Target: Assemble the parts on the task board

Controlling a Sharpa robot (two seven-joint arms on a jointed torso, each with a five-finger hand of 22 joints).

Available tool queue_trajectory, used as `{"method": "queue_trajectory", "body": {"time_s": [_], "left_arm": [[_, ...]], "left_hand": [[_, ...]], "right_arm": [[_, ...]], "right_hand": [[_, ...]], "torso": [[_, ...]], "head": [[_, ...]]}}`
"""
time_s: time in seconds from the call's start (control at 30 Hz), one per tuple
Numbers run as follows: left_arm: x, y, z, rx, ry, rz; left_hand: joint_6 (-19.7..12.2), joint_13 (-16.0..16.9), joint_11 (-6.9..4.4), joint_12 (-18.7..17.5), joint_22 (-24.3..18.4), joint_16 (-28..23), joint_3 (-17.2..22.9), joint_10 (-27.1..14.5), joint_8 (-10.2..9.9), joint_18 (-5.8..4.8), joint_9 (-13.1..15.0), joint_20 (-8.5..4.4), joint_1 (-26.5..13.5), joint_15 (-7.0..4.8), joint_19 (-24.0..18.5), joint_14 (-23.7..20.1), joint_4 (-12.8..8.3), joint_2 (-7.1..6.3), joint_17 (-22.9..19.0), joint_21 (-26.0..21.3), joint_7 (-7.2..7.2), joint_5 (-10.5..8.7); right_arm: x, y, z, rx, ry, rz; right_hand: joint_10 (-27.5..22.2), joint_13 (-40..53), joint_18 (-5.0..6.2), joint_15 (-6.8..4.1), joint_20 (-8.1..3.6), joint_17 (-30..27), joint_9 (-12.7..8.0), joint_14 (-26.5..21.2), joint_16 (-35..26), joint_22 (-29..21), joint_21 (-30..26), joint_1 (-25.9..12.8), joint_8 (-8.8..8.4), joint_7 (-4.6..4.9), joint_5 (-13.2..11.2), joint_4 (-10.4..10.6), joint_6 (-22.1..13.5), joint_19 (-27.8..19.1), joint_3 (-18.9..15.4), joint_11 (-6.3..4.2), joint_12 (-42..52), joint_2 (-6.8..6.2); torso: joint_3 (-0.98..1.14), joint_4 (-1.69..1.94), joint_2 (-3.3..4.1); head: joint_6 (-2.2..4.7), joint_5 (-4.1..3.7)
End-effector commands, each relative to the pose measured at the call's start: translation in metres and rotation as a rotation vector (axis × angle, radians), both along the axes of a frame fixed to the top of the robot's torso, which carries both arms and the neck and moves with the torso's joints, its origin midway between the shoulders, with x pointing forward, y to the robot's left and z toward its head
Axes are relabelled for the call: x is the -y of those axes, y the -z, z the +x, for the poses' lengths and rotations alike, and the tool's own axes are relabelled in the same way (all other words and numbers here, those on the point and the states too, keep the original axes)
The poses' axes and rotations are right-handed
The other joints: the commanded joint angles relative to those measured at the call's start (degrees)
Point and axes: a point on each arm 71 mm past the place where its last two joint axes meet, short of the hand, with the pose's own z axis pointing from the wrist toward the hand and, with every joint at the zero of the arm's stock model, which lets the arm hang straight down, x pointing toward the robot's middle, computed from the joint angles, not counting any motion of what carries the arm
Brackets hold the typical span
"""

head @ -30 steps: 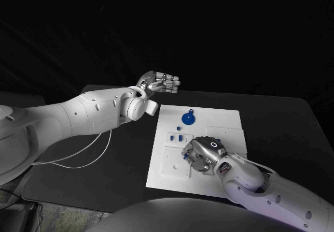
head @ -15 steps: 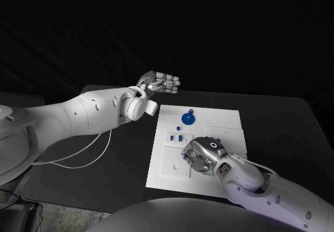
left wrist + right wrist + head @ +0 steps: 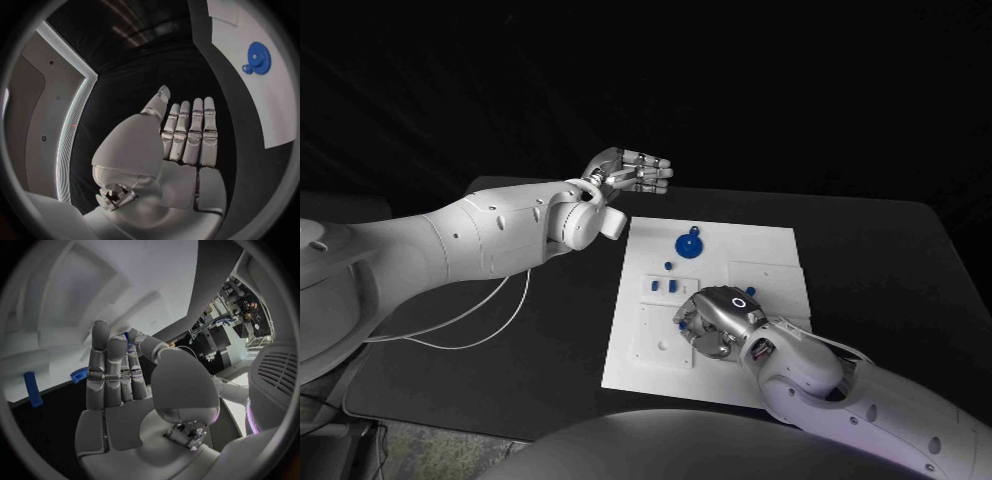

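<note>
The white task board lies mid-table. A blue gear sits on its far part and shows again as the gear in the left wrist view. Two small blue parts stand in slots near the board's left edge. My right hand is low over the board's near half with its fingers pointing down. In the right wrist view a sliver of a small blue part shows between thumb and finger. A blue peg and a toothed blue piece lie beyond. My left hand hovers off the board's far left corner, flat and empty.
A white cable trails over the black table left of the board, under my left arm. Bare table lies to the right of the board.
My right hand has shifted slightly left and toward the board's near edge. The left hand has not moved.
</note>
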Motion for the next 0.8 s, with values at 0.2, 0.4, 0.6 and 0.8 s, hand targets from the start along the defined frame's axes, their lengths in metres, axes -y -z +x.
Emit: {"method": "queue_trajectory", "body": {"time_s": [0.2,0.4,0.6,0.8], "left_arm": [[0.003,-0.001,0.000,0.002,0.021,-0.008],[0.002,0.000,0.000,-0.001,0.022,-0.008],[0.002,0.000,0.000,-0.003,0.023,-0.008],[0.001,0.000,0.000,-0.006,0.022,-0.007]], "left_hand": [[-0.31,0.00,-0.09,-0.05,-0.08,-0.06,-0.44,-0.29,-0.03,0.99,-0.01,0.30,0.24,-0.07,0.21,-0.38,-0.05,0.56,-0.04,0.06,0.04,-0.30],[-0.35,0.00,-0.08,-0.04,-0.08,-0.06,-0.51,-0.32,-0.04,0.99,-0.02,0.31,0.25,-0.06,0.20,-0.39,-0.05,0.57,-0.04,0.07,0.05,-0.43],[-0.35,0.00,-0.08,-0.04,-0.08,-0.06,-0.51,-0.32,-0.04,0.99,-0.02,0.31,0.25,-0.06,0.20,-0.39,-0.05,0.57,-0.04,0.07,0.05,-0.43],[-0.45,0.00,0.00,-0.04,-0.09,-0.07,-0.66,-0.52,-0.03,1.02,-0.01,0.37,0.29,0.02,0.15,-0.62,-0.02,0.58,-0.05,0.06,0.09,-0.59]], "right_arm": [[0.001,0.006,-0.002,-0.030,-0.001,-0.028],[0.002,0.005,-0.002,-0.014,0.013,-0.008],[0.004,0.000,-0.001,0.006,0.036,0.040],[0.007,-0.008,-0.002,0.022,0.057,0.096]], "right_hand": [[-1.53,-0.06,0.19,0.68,0.71,-0.53,-0.07,-0.07,0.28,-0.99,-0.47,-0.35,0.17,0.12,-0.41,0.27,-1.26,2.12,-0.99,0.19,-0.04,-1.24],[-1.95,-0.06,0.27,0.71,0.73,-0.75,-0.09,-0.06,0.30,-1.32,-0.39,-0.36,0.16,0.24,-0.45,0.30,-1.69,2.15,-1.03,0.33,-0.04,-1.73],[-7.76,-0.06,0.91,1.58,1.41,-1.30,-0.23,-0.73,-0.08,-2.43,-1.03,-0.08,0.19,0.60,-0.55,0.41,-4.66,1.81,-3.42,1.69,0.30,-3.88],[-12.05,-0.08,1.83,2.44,2.43,-2.43,-0.24,-1.39,-0.13,-5.26,-2.40,2.85,0.21,-0.32,-0.84,2.66,-8.06,2.18,-11.24,2.71,0.87,-4.22]], "torso": [[0.01,-0.01,0.01],[0.02,-0.01,0.03],[0.05,-0.03,0.00],[0.03,-0.05,-0.02]], "head": [[0.00,0.01],[0.00,-0.14],[0.00,-0.35],[0.00,-0.77]]}}
